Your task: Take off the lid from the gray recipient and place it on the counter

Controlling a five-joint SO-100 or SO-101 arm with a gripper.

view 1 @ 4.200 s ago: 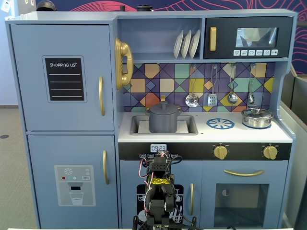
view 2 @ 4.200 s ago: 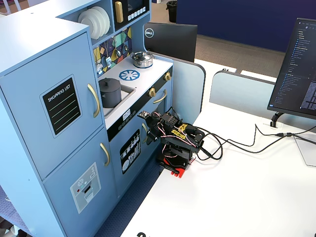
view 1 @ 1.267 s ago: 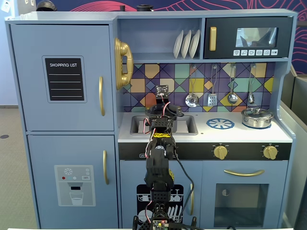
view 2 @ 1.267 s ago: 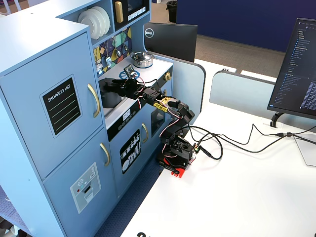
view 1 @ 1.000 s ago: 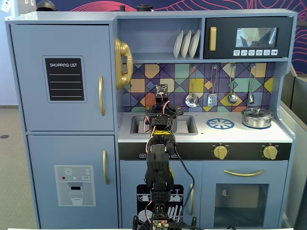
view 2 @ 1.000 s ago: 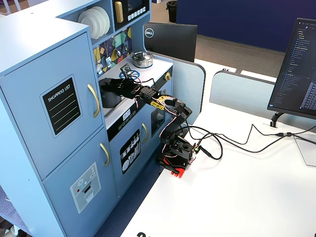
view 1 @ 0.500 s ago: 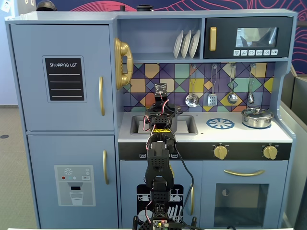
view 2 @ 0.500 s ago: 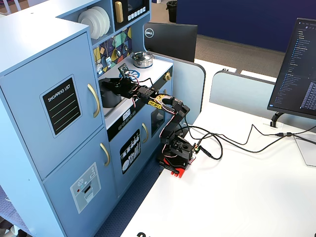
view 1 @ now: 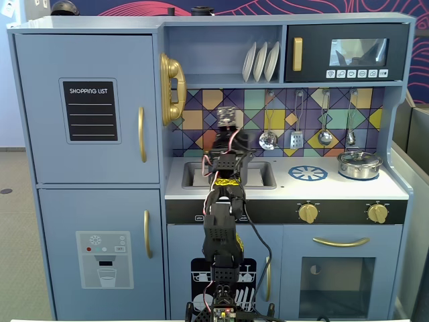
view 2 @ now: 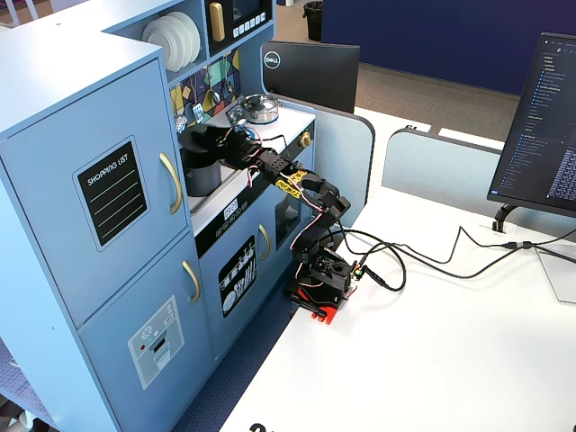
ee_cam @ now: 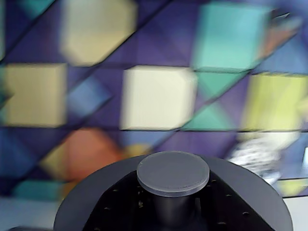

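In the wrist view the dark-gray lid [ee_cam: 262, 192] fills the bottom, its round knob [ee_cam: 173, 172] facing the camera. My gripper [ee_cam: 173, 207] is shut on the knob's stem, with a black finger [ee_cam: 120, 207] on each side. In a fixed view the lid [view 2: 203, 138] hangs in my gripper [view 2: 225, 146] just above the open gray pot [view 2: 202, 175], which stands in the sink area. In the front fixed view my gripper [view 1: 228, 129] is raised and blurred before the backsplash; the arm hides the pot. The white counter [view 1: 335, 189] carries a blue burner mark [view 1: 308, 173].
A shiny silver pot with its lid [view 1: 360, 164] stands on the counter at the right, also seen from the side [view 2: 259, 109]. The sink [view 1: 261, 176] is left of the burner mark. Utensils [view 1: 297, 137] hang on the backsplash. A shelf with plates [view 1: 260, 62] is above.
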